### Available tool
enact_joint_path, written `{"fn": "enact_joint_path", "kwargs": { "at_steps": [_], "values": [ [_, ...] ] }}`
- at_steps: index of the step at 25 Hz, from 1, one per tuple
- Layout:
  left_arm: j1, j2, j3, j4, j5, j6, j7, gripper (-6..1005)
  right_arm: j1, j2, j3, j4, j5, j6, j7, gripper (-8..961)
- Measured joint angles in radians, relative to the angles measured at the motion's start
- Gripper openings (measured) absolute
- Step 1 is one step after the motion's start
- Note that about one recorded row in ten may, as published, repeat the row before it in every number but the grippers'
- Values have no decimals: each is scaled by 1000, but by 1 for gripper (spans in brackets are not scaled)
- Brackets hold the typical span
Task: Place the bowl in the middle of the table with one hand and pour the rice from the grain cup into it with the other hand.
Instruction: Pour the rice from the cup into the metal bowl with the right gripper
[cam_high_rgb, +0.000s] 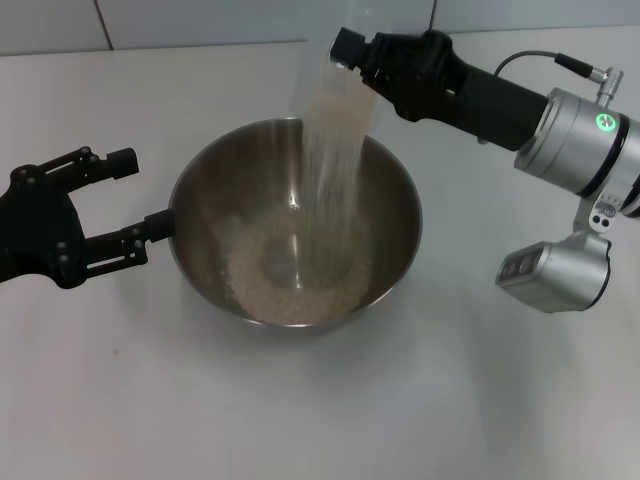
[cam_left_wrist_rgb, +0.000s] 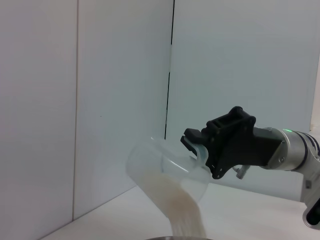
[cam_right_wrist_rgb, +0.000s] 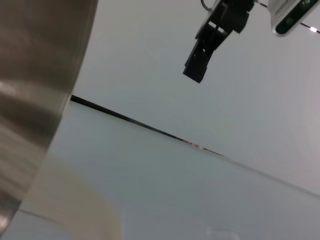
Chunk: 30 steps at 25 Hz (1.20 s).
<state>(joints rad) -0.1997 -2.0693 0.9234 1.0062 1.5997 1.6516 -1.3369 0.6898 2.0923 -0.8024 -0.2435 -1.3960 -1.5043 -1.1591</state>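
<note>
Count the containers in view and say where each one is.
2. The bowl sits mid-table beside the open left claw. The cup is tipped above it in the right claw, pouring rice.

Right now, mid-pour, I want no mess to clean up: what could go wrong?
The right gripper tips the cup over the bowl's far rim, so rice falling near that edge could bounce onto the table. The left gripper stands open beside the bowl, not holding it, so a nudge might shift the bowl.

White wall panels (cam_left_wrist_rgb: 120, 100), dark seam (cam_left_wrist_rgb: 170, 70).
</note>
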Motion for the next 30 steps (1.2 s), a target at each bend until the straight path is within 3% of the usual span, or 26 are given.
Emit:
{"fn": "enact_joint_path", "kwargs": {
  "at_steps": [30],
  "values": [
    [-6,1,0,-2,0,-1,15,796,8,0,-9,103,11,-4,-11,17]
  ]
}}
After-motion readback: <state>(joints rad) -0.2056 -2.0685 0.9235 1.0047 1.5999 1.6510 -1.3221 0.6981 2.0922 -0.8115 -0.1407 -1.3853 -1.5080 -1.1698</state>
